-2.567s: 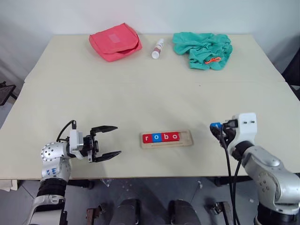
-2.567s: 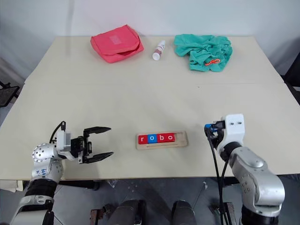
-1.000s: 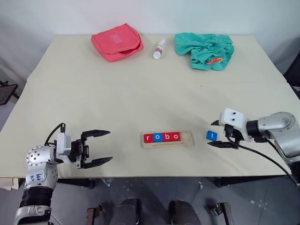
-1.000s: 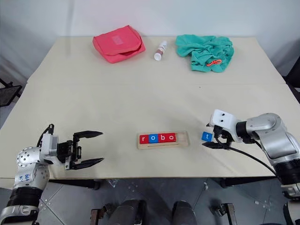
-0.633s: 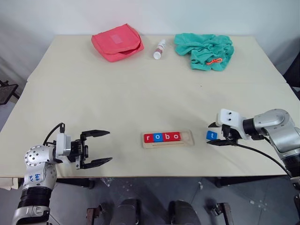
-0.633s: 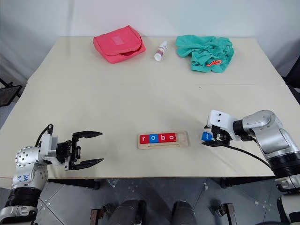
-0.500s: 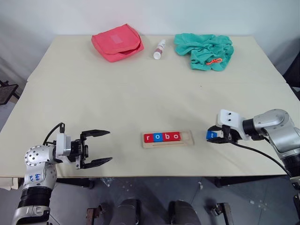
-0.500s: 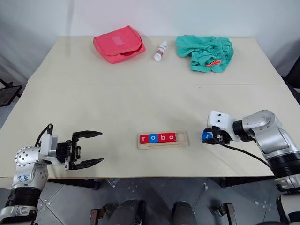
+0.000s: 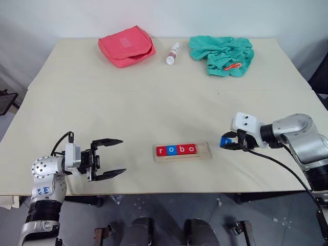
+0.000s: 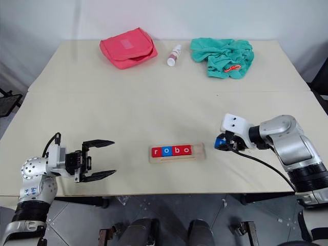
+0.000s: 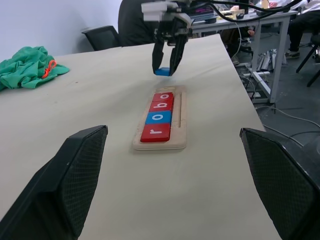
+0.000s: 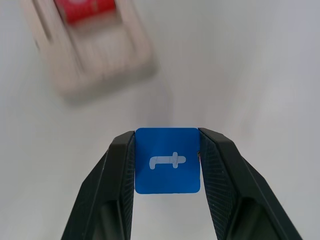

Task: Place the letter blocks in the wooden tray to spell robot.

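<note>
The wooden tray [image 9: 205,152] lies near the table's front edge and holds several letter blocks [image 9: 177,149] reading r, o, b, o from its left end; the slot at its right end is bare. My right gripper [image 9: 228,142] is shut on the blue t block [image 12: 167,160] and holds it a little above the table just right of the tray. In the left wrist view the t block [image 11: 161,71] hangs past the tray's far end. My left gripper [image 9: 114,157] stands open and empty at the front left, pointing toward the tray.
At the table's far edge lie a red fabric pouch [image 9: 126,45], a small white bottle [image 9: 171,53] and a crumpled teal cloth [image 9: 222,53]. The table's front edge [image 9: 169,192] runs just below the tray.
My right gripper closed on the blue t block, lifted it off the table and carried it a little left toward the tray. The left gripper kept its place.
</note>
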